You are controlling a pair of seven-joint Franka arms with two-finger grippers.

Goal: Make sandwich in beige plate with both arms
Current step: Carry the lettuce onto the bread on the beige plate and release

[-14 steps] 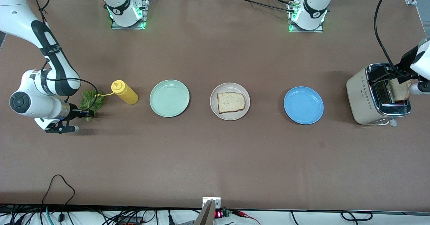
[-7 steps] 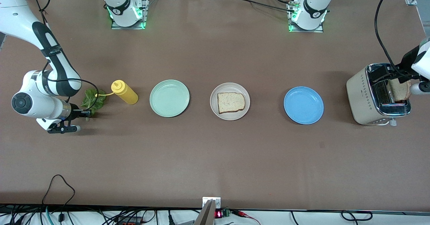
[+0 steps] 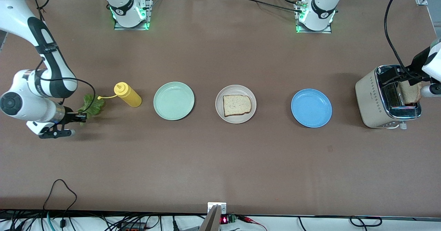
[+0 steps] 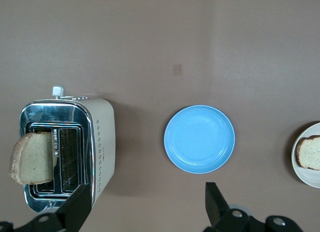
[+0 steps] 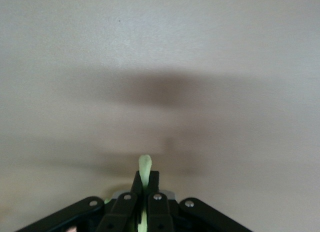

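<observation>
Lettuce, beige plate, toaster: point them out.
lettuce (image 3: 90, 107), front view, middle of the leaf
beige plate (image 3: 235, 87), front view, bare rim above the bread
toaster (image 3: 367, 96), front view, cream side wall

Sitting out are three plates, two bread slices, one toaster, one mustard bottle, one lettuce leaf.
</observation>
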